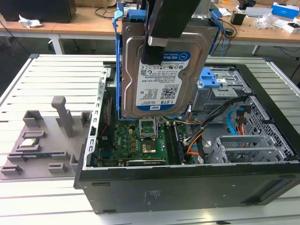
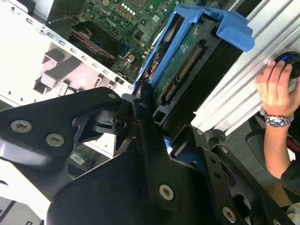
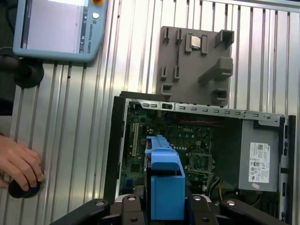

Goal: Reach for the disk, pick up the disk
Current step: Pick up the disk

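Exterior view: gripper (image 1: 157, 47) jaws closed tight on the disk (image 1: 161, 79), silver, blue-framed, held above the computer case (image 1: 187, 187).

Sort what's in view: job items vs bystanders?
Job:
- disk, held up above the open computer case
- gripper, shut on the disk

Bystanders:
- grey fixture tray with small chip
- teach pendant
- person's hand on a black knob
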Tool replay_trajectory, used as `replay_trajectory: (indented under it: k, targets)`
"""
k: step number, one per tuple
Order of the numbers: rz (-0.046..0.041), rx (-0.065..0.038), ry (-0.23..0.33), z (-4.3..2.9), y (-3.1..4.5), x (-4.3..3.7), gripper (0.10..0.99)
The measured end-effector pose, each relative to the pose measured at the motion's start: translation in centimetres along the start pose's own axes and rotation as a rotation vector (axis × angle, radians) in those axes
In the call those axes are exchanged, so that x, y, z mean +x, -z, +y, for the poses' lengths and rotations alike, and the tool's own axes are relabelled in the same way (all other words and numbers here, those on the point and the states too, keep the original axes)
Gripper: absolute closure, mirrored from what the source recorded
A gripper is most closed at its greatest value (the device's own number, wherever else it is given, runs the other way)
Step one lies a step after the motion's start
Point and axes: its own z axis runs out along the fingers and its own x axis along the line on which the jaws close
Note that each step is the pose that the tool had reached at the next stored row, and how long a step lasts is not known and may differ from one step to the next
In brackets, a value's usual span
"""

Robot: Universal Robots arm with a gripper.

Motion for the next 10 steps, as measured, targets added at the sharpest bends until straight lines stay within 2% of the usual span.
replay_trajectory:
  k: [2,3,6,10]
  targets:
    - [0.0016,0.0,0.0,0.05,0.0,0.63,0.722]
    - [0.0055,0.0,-0.001,0.09,-0.02,1.01,0.722]
    - [0.0212,-0.001,-0.012,0.09,-0.08,1.18,0.722]
    - [0.0221,-0.001,-0.039,-0.38,-0.28,1.23,0.722]
